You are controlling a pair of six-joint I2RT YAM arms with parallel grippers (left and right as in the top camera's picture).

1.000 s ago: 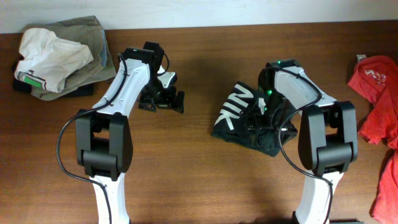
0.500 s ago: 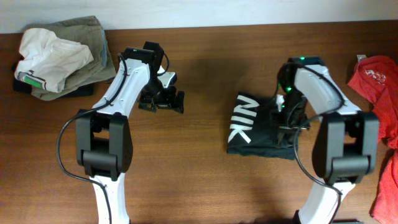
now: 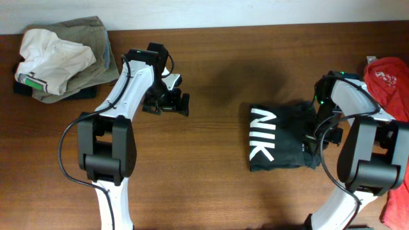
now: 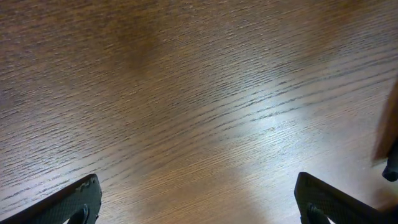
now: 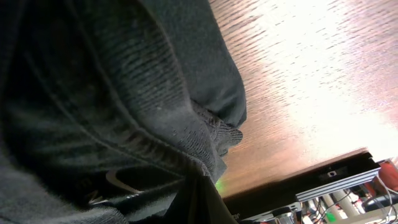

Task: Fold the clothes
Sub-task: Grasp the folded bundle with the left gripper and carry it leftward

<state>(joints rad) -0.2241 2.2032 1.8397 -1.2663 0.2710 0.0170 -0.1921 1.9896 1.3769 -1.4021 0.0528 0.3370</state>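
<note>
The clothes (image 3: pixel 281 137) are one black T-shirt, folded into a small rectangle with white block letters facing up, lying right of the table's middle. My right gripper (image 3: pixel 317 133) sits at its right edge, shut on a bunch of the black fabric. In the right wrist view the clothes (image 5: pixel 124 93) fill the left side, and the right gripper (image 5: pixel 202 202) pinches a ribbed hem at the bottom. My left gripper (image 3: pixel 167 104) hovers far to the left of the shirt. The left wrist view shows the left gripper (image 4: pixel 199 205) open over bare wood.
A pile of white and khaki garments (image 3: pixel 61 57) lies at the back left corner. A red shirt (image 3: pixel 386 89) lies at the right edge. The table's front edge shows in the right wrist view, with equipment beyond it.
My right gripper has shut on the black shirt and moved right, dragging it along; the lettering now reads more upright. The left arm has not moved.
</note>
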